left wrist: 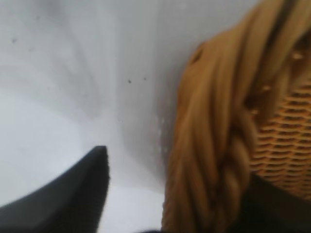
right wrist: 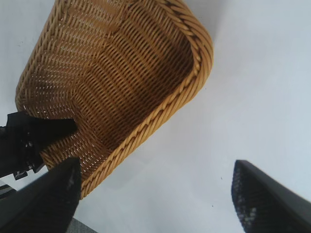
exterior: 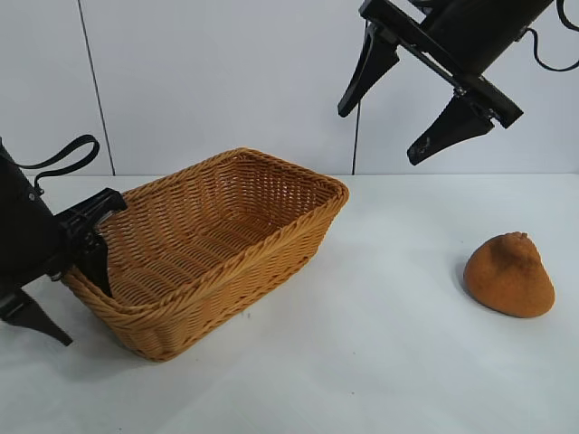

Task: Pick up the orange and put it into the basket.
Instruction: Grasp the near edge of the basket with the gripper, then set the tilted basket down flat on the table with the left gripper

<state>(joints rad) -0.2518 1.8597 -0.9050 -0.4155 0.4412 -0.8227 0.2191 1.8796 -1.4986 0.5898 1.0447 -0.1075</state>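
The orange (exterior: 509, 274), a dull brownish-orange lump with a knobby top, lies on the white table at the right, well apart from the basket. The honey-tan wicker basket (exterior: 298, 221) stands centre-left and is empty. My right gripper (exterior: 380, 134) hangs high above the table between basket and orange, open and empty. Its wrist view (right wrist: 155, 170) shows bare table and the basket (right wrist: 194, 73), not the orange. My left gripper (exterior: 84, 315) straddles the basket's left rim, one finger inside and one outside. In its wrist view (left wrist: 180, 170) the braided rim (left wrist: 214, 145) sits between open jaws, with a gap to one finger (left wrist: 92, 179).
The white table (exterior: 380, 362) lies bare between the basket and the orange and in front of them. A white panelled wall (exterior: 226, 81) stands behind. The left arm's body (right wrist: 24, 141) shows at the basket's end in the right wrist view.
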